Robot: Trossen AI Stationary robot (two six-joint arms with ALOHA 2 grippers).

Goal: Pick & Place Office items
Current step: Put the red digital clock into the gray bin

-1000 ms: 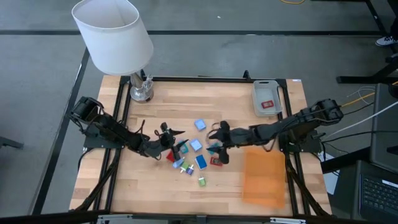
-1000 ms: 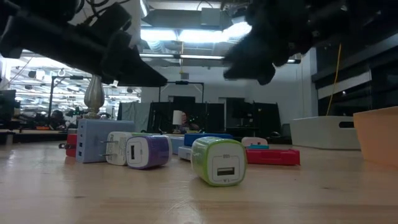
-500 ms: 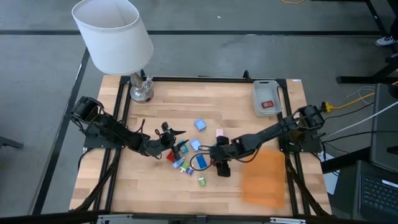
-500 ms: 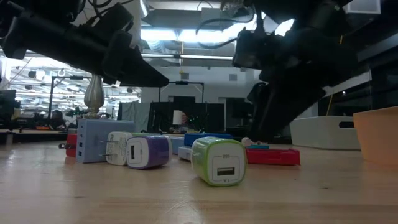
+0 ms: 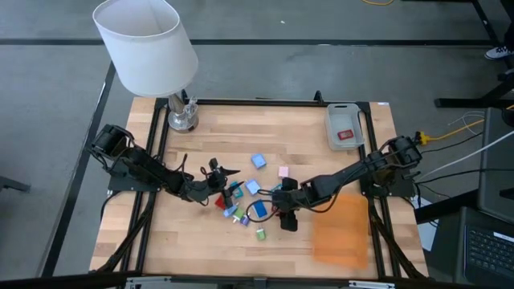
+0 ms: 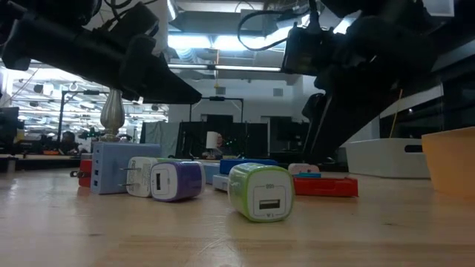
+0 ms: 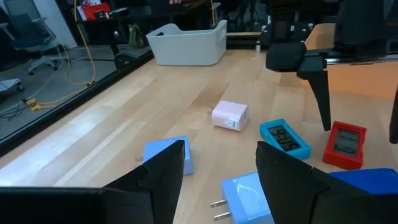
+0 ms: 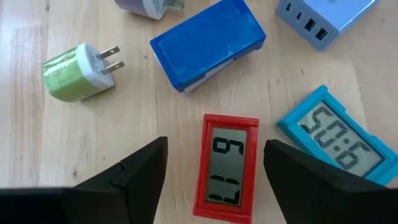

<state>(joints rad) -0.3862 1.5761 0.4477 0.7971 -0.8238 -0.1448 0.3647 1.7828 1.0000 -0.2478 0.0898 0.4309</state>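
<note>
1. The right gripper [image 8: 214, 171] is spread wide and holds nothing; its two dark fingers [image 8: 140, 171] stand either side of a red digital clock [image 8: 226, 167] lying flat on the table [image 5: 305, 136], neither finger touching it

2. The red clock's display seems to read "11:6", seen upside down; the teal digital clock [image 8: 339, 140] just beside it shows digits like "9:05", also inverted

3. Beyond the red clock lie a blue rectangular box [image 8: 208, 42], a green plug adapter [image 8: 78, 71] with two prongs, and a pale blue charger [image 8: 323, 15] at the edge

4. The left gripper [image 7: 217, 165] is also open and empty, over a light blue plug adapter [image 7: 245, 198], with a light blue block [image 7: 168, 155] beside one finger and a pink adapter [image 7: 230, 116] farther out

5. In the overhead view the office items cluster mid-table between both arms; a grey tray [image 5: 344, 126] holding a red piece sits at the far right corner, an orange sheet [image 5: 341, 230] near the right arm

6. Against half a second ago, the right gripper has barely shifted over the red clock; a second ago it was higher up the table; the left arm is unchanged
</note>
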